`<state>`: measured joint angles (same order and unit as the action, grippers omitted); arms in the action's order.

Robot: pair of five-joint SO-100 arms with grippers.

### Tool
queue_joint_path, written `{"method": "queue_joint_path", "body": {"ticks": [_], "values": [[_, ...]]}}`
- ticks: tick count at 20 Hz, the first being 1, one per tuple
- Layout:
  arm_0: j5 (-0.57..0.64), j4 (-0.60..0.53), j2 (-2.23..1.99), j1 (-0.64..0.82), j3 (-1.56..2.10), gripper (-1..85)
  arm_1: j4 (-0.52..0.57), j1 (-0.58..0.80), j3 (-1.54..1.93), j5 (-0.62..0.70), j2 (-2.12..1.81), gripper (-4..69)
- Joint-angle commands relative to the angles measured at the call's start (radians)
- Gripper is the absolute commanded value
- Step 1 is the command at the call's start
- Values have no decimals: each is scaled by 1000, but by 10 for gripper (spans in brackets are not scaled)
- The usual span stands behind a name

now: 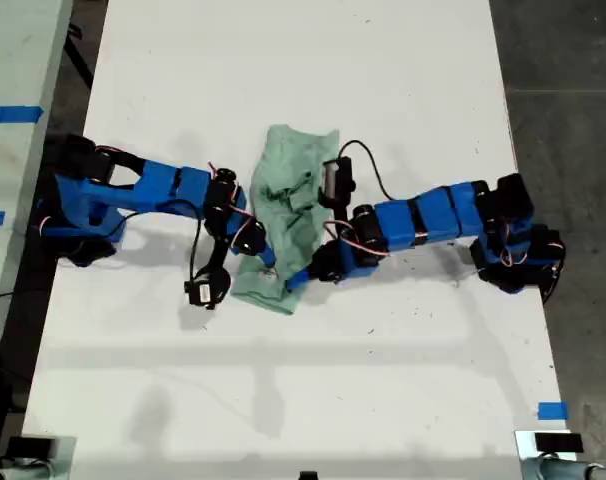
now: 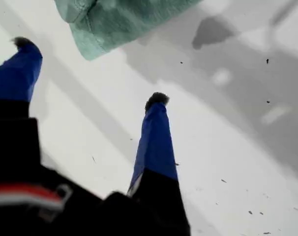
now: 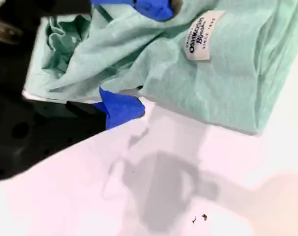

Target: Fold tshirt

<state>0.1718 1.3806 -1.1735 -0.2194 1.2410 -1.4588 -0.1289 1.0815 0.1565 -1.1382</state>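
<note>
Right now my first gripper (image 2: 90, 70) has its two blue fingers (image 2: 156, 142) spread wide with nothing between them, hanging over bare white table (image 2: 247, 147). A rounded corner of the tshirt (image 2: 114, 22) lies just past its tips, apart from them. My second gripper (image 3: 145, 56) is at the cloth. One blue finger (image 3: 120, 108) sits at the shirt's edge low against the table and the other lies on top of the fabric, so a thick fold of mint-green cloth is between the jaws. They stand apart, and I cannot tell whether they are pressing the cloth or only around it. Close by in that wrist view, the small white label (image 3: 203, 35) faces up on the shirt, and bunched wrinkles gather next to the black body of the gripper. In the exterior view the tshirt (image 1: 283, 190) lies rumpled in a tall, narrow heap around the middle of the table (image 1: 383, 80). Two blue arms reach in, one from each side of the exterior view, and their tips meet at the lower part of the heap. I cannot match either arm to a wrist camera. A scrap of blue tape (image 1: 551, 410) sits near the exterior view's lower right corner of the table.
</note>
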Motion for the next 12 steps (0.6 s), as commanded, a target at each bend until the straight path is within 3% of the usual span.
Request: {"method": "queue_joint_path", "body": {"ticks": [1,10,12], "values": [[-17,32,48,8,-72,227,46,21,-163,31,103,362],[-25,-83,273,5,-86,195,233,43,-233,40,362,297],[-32,-115,290,-3,-86,170,264,51,-236,25,397,222]]}}
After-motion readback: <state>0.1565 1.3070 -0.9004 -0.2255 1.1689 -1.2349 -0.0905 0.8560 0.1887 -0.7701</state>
